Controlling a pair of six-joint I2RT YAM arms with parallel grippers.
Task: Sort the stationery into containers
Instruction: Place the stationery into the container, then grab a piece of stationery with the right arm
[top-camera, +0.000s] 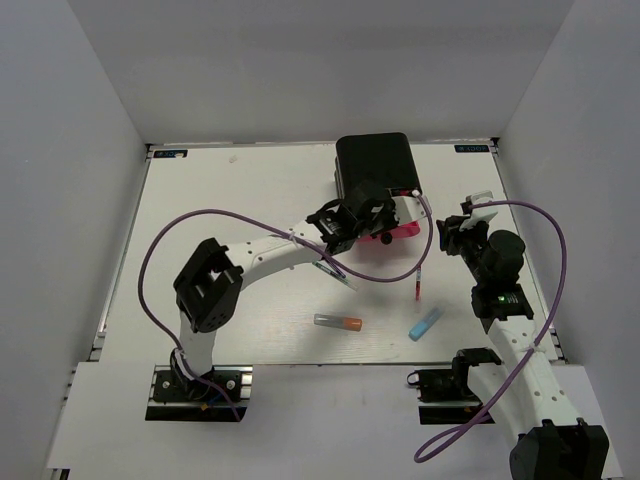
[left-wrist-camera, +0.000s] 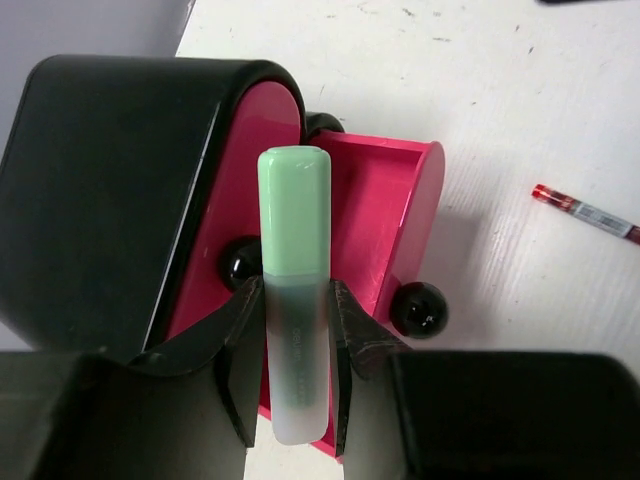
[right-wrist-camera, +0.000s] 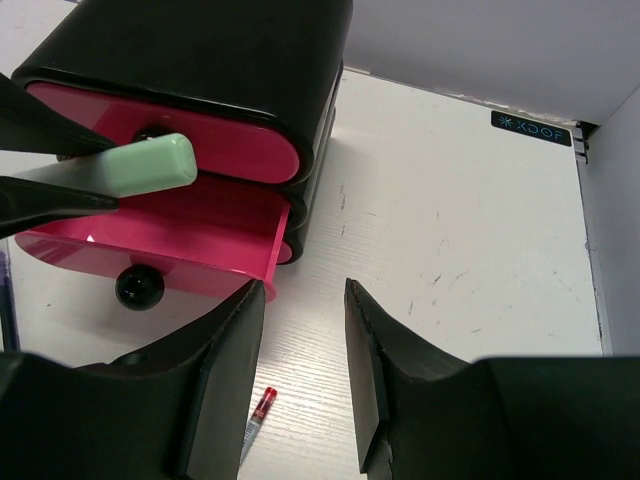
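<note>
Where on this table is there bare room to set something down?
Bare: far left corner of the table, left of the black case. Crowded: around the open pink drawer, with left gripper, right gripper, red pen.

White table (top-camera: 240, 190), plain grey walls (top-camera: 300, 60) on three sides.

One green marker (left-wrist-camera: 294, 290) above open pink drawer (left-wrist-camera: 385, 210); four items loose on tabletop (top-camera: 230, 200).
Marker held aloft, cap toward black case (top-camera: 372, 160); drawer above shut; red pen (top-camera: 419, 287), another pen, orange-capped grey marker (top-camera: 337, 322), light blue marker (top-camera: 425, 323) lying apart.
</note>
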